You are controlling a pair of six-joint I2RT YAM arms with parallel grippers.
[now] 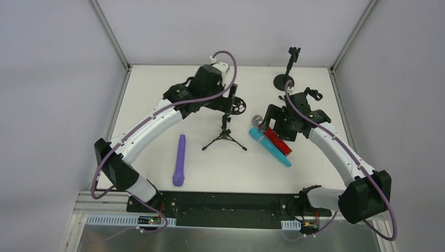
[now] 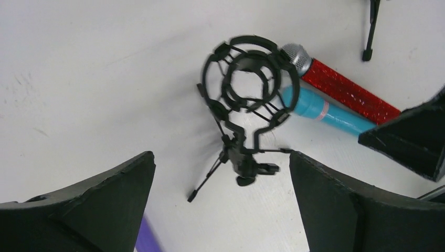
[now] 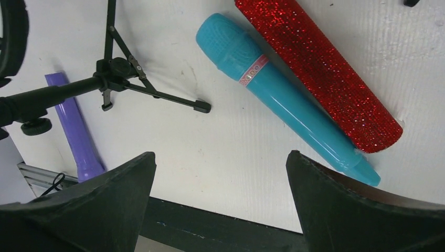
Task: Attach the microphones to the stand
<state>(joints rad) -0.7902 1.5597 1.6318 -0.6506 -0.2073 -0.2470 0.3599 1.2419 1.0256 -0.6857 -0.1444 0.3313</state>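
A black tripod stand (image 1: 225, 137) stands mid-table, its ring-shaped shock mount (image 2: 246, 84) empty. My left gripper (image 2: 220, 155) hangs open just above the stand's top (image 1: 232, 100), touching nothing. The red microphone (image 1: 277, 139) with a grey mesh head and the cyan microphone (image 1: 270, 148) lie side by side right of the stand. My right gripper (image 3: 220, 155) is open above them (image 1: 274, 128), with the cyan microphone (image 3: 283, 94) and the red microphone (image 3: 320, 73) ahead of its fingers. The purple microphone (image 1: 180, 160) lies left of the stand.
A second black stand with a round base (image 1: 284, 81) and a clip on top stands at the back right. The black strip of the table's near edge (image 3: 210, 220) shows under my right gripper. Grey walls close in the table on three sides.
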